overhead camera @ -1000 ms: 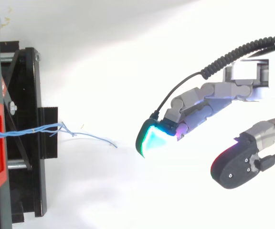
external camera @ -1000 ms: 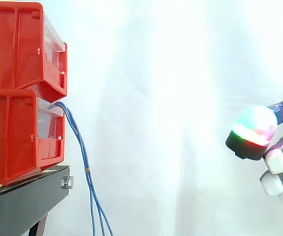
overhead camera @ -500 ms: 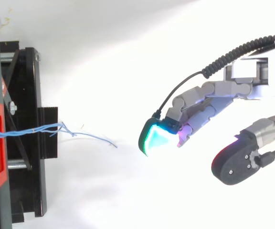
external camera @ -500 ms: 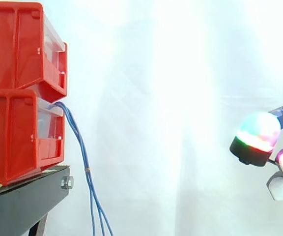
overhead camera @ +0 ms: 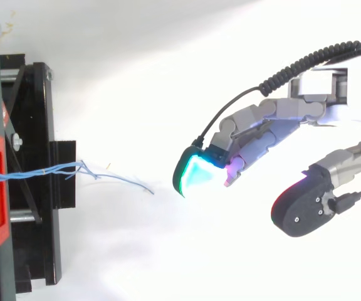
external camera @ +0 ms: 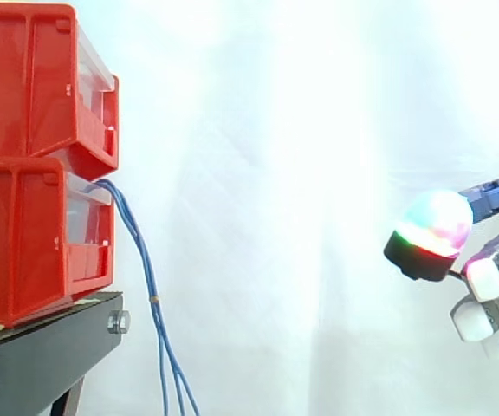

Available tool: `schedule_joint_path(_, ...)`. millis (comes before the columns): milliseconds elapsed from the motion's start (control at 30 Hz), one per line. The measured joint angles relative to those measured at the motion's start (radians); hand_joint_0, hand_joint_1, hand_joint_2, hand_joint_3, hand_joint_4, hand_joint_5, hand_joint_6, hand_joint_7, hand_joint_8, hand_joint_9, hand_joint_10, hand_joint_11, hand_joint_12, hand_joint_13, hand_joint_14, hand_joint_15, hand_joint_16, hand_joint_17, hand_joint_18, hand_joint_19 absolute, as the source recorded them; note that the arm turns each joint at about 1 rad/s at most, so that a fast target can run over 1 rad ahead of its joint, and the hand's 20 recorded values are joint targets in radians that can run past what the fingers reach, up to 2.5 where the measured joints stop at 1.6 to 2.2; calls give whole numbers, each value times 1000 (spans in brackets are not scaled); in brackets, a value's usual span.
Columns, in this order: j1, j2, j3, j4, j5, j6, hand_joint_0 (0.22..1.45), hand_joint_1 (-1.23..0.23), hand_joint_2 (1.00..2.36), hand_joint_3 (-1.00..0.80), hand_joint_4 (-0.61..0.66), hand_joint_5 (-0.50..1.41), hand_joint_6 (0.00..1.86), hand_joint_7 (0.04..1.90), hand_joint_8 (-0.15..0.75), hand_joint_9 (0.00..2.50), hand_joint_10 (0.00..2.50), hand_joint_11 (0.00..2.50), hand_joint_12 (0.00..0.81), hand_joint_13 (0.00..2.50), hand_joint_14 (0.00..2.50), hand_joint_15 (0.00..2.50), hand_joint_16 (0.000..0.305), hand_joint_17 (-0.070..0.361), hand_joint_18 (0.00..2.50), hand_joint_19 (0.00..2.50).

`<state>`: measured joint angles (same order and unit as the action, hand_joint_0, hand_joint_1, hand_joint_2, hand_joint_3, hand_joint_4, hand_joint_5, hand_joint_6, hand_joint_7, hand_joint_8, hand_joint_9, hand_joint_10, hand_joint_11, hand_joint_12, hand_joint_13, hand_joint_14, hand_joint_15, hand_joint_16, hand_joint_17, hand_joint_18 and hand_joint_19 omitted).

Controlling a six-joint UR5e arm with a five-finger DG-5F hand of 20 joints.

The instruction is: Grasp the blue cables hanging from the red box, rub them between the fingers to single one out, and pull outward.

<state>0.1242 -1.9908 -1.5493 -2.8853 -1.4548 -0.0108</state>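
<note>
Robot hand (overhead camera: 279, 113) apart from blue cables (external camera: 145, 269)

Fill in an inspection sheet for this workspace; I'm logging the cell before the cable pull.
Surface: black stand carrying two stacked red bins, upper and lower.
Job's things: blue cables come out of the lower bin's front and hang down past the stand's edge. Nothing grips them.
Clutter: nothing seen.
Hand: hand open, fingers relaxed and apart from the thumb. It holds nothing and is well clear of the cables, on the side away from the bins.
Cables: blue strands run together near the bin and spread apart at their loose ends.
Surroundings: white curtain behind the work.
</note>
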Motion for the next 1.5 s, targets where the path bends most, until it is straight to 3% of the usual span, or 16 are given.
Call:
schedule_joint_path(367, 1, -18, 0, 27, 20, 0, 528, -582, 1005, -441, 138, -181, 502, 722, 212, 694, 7, 217, 281, 535, 11, 261, 40, 91, 383, 313)
schedule_joint_path(600, 0, -64, 0, 102, 22, 1, 528, -582, 1004, -442, 139, -181, 502, 721, 215, 699, 8, 218, 283, 542, 11, 266, 41, 92, 398, 320)
schedule_joint_path(800, 0, -80, 0, 159, 36, 2, 528, -582, 1004, -442, 135, -181, 502, 719, 216, 691, 7, 215, 283, 545, 11, 269, 41, 92, 403, 326)
schedule_joint_path(1133, 0, -82, 0, 179, 89, -1, 527, -583, 1005, -441, 138, -180, 502, 721, 214, 693, 8, 216, 285, 550, 11, 274, 41, 92, 405, 328)
schedule_joint_path(1500, 0, -111, 0, 189, 99, 5, 526, -582, 1004, -440, 141, -179, 502, 723, 217, 703, 8, 231, 284, 565, 11, 280, 41, 92, 414, 345)
